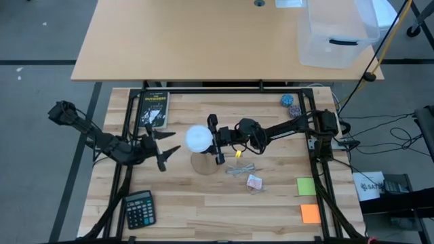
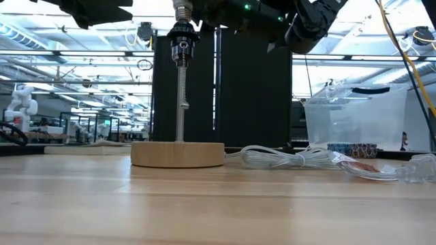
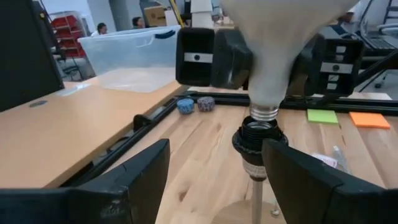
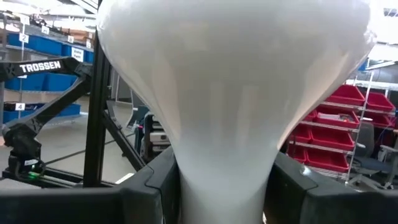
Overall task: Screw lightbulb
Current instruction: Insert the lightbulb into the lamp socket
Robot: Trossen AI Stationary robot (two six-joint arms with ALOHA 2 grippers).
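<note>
Lightbulb location: We see the lightbulb at the centre of the high view, upright over the socket, its silver screw base just entering the black socket collar.
Right gripper: The right gripper reaches in from the right of the high view; its jaws pinch the lightbulb at the tapered neck, one finger on each side.
Left gripper: The left gripper sits left of centre in the high view, just beside the lamp, jaws spread and holding nothing.
Lamp stand: A thin metal rod rises from the round wooden base at the lower centre of the low view and carries the socket.
Step in hand: We judge that the thread is being started in the socket.
Technique, alignment: We keep the bulb axis in line with the rod; a tilted base risks cross-threading.
Technique, force: We apply light downward pressure and turn by the neck, not the dome.
Technique, support: The rod looks slender, so the left gripper is well placed to steady the socket if it sways.
Count, task items: One lightbulb, one socket, one wooden base.
Count, other items: One calculator at lower left, one book, two sticky notes, one clear bin at upper right.
</note>
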